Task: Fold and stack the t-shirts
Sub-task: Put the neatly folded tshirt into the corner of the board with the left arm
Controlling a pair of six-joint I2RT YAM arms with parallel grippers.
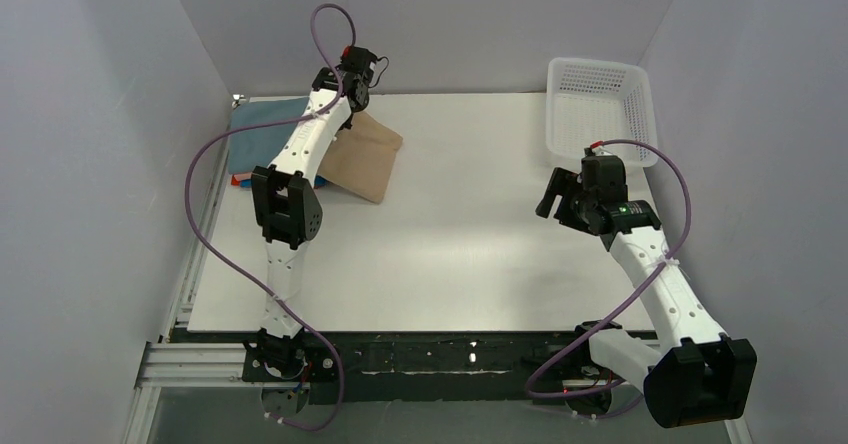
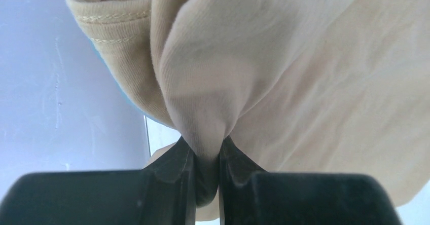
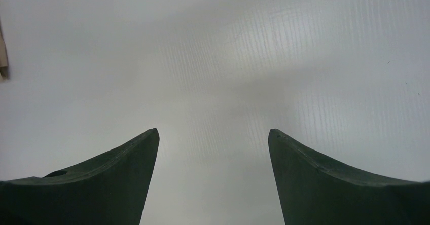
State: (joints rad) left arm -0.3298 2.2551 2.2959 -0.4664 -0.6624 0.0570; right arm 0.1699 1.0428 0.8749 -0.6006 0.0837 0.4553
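A folded tan-beige t-shirt (image 1: 364, 159) hangs slanted from my left gripper (image 1: 350, 99) at the back left of the table, its lower edge near the tabletop. In the left wrist view my left gripper (image 2: 207, 151) is shut on a pinch of the tan cloth (image 2: 284, 68), which fills the view. Behind my left arm lies a stack of folded shirts: a dusty grey-blue one (image 1: 262, 129) on top, with bright blue and orange-red edges (image 1: 240, 179) below. My right gripper (image 1: 550, 196) is open and empty over the table's right side; its fingers (image 3: 127, 164) frame bare tabletop.
A white plastic lattice basket (image 1: 600, 109) stands at the back right corner. Grey walls enclose the table on the left, back and right. The white tabletop (image 1: 450, 254) stretches between the arms. A sliver of tan cloth (image 3: 3, 58) shows at the right wrist view's left edge.
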